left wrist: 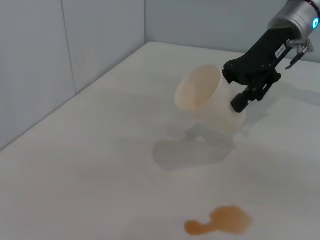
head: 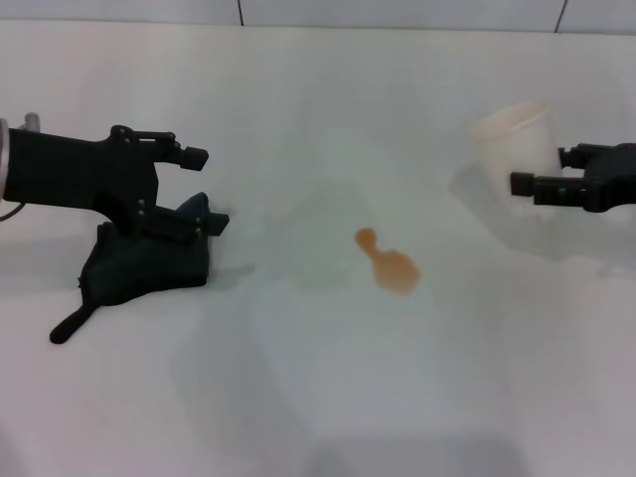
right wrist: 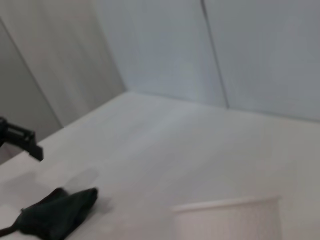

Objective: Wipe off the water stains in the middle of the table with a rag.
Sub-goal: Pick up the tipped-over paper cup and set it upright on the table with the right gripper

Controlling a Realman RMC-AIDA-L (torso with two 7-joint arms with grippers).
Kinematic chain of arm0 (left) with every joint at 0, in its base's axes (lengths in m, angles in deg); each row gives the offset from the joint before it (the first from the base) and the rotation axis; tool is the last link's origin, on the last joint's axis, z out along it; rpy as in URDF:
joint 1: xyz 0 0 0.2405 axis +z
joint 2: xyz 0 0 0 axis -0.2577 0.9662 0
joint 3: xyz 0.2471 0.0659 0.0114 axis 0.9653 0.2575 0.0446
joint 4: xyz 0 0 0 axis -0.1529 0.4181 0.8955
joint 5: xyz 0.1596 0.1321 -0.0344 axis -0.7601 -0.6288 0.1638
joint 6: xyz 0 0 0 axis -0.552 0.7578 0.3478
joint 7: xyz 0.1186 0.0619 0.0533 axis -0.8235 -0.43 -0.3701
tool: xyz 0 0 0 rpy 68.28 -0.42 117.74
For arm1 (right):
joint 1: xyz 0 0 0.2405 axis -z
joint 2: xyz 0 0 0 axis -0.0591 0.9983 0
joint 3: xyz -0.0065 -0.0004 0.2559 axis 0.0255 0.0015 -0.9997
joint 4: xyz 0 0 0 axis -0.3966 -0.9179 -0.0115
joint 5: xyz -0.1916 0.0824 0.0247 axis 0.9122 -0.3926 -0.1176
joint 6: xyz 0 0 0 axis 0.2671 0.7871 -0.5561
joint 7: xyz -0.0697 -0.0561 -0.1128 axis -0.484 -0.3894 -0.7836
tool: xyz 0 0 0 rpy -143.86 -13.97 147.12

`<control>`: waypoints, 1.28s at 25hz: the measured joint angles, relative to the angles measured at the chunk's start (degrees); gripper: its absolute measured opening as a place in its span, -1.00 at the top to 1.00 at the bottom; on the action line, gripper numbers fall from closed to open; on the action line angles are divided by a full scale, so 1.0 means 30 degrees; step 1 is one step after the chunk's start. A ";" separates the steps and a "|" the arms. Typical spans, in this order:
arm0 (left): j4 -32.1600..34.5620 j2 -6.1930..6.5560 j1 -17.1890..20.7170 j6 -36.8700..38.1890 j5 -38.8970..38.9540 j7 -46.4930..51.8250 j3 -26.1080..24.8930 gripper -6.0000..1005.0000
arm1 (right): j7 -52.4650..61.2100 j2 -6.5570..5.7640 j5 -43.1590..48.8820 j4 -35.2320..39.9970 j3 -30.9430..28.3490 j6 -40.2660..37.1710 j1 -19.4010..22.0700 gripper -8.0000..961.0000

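The orange-brown water stains (head: 391,264) lie in the middle of the white table (head: 328,397): a small dot joined to a bigger oval. They also show in the left wrist view (left wrist: 222,221). The dark rag (head: 144,266) lies crumpled at the left, its thin tail pointing toward the front. It also shows in the right wrist view (right wrist: 56,215). My left gripper (head: 203,188) is open well above the rag's far right side, with its lower finger well clear of the cloth. My right gripper (head: 538,186) is at the right, away from the stains.
My right gripper (left wrist: 235,86) is shut on a white paper cup (head: 515,141), held tilted with its shadow on the table below. The cup also shows in both wrist views (left wrist: 202,95) (right wrist: 229,219). Dark seam lines run along the table's far edge.
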 joint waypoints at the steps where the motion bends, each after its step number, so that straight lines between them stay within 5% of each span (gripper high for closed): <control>1: 0.0000 0.0000 0.0000 0.0000 0.0000 0.0000 0.0000 -0.75 | -0.0470 -0.0002 -0.0173 -0.0389 -0.0316 0.0030 -0.0019 -0.59; 13: -0.0001 -0.0443 -0.0169 -0.0121 0.0065 0.0162 0.0002 -0.75 | -0.6758 -0.0013 -0.2382 -0.5560 -0.3553 0.0328 -0.0213 -0.57; 32: -0.0001 -0.0677 0.0092 0.0017 0.0063 0.0186 0.0016 -0.75 | -1.1511 -0.0038 -0.4092 -0.9517 -0.4711 0.0544 0.0284 -0.57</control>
